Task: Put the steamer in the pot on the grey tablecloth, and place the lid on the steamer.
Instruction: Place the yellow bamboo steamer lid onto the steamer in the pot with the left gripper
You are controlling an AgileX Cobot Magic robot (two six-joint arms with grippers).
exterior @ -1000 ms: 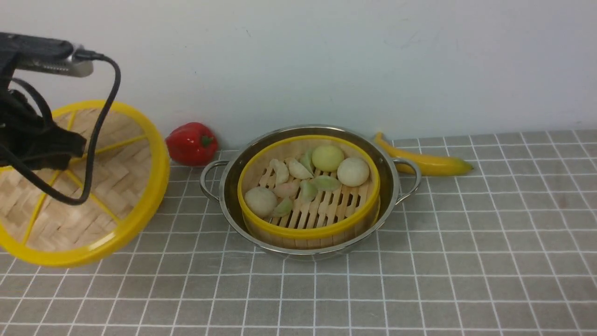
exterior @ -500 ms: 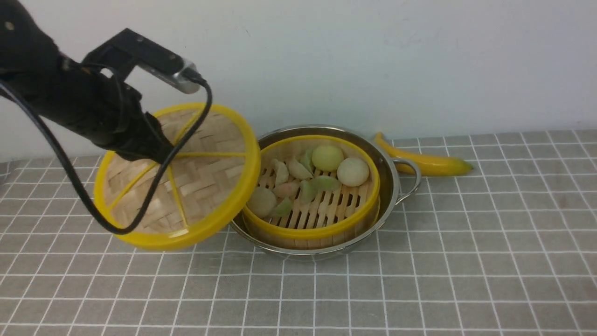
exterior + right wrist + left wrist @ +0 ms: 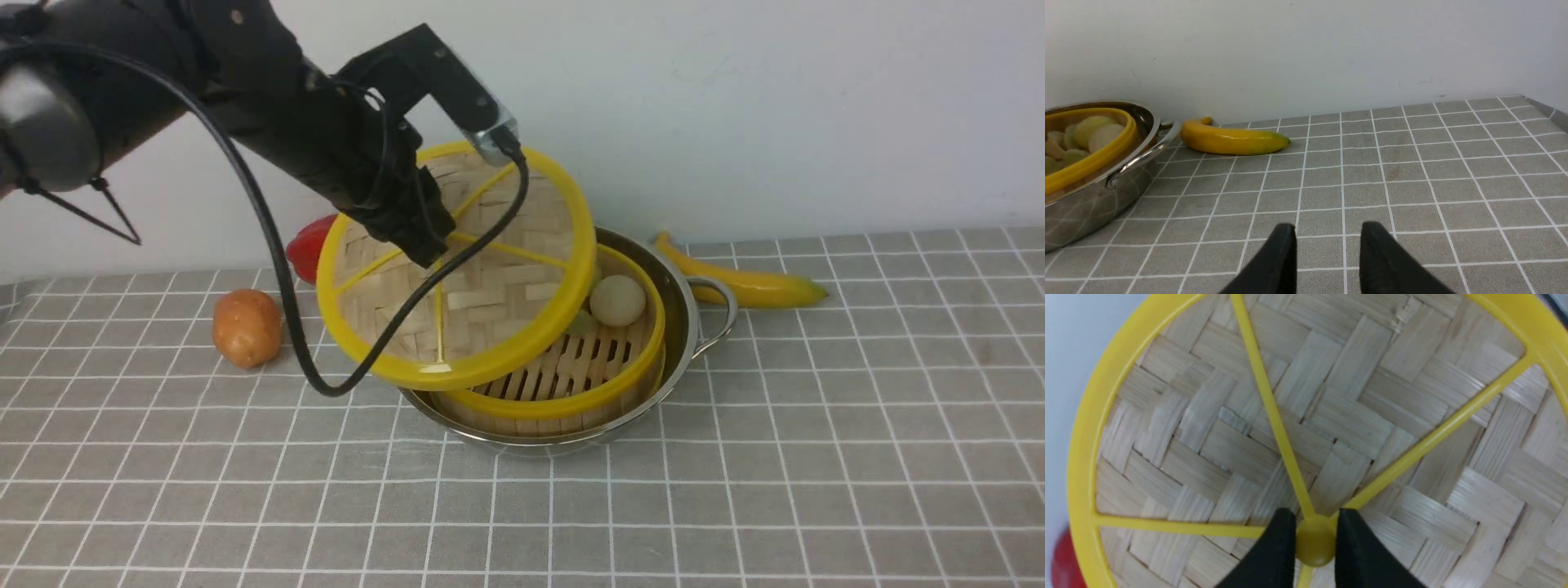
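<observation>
The steamer [image 3: 604,388] sits inside the shiny pot [image 3: 682,310] on the grey tablecloth [image 3: 816,457]; one pale bun [image 3: 617,300] shows in it. My left gripper [image 3: 429,245] is shut on the centre knob [image 3: 1314,545] of the woven lid [image 3: 482,302]. The lid hangs tilted in the air over the steamer's left half and hides most of its food. In the right wrist view my right gripper [image 3: 1327,237] stands open and empty low over the cloth, to the right of the pot [image 3: 1106,192] and the steamer [image 3: 1090,163].
A banana [image 3: 747,282] lies behind the pot on the right, also seen as the banana [image 3: 1233,141] in the right wrist view. A red pepper [image 3: 306,245] sits behind the lid. An orange-brown potato [image 3: 246,327] lies at the left. The wall is close behind.
My left arm has carried the lid to the right, from the far left of the cloth to above the steamer's left half. The right gripper has not moved.
</observation>
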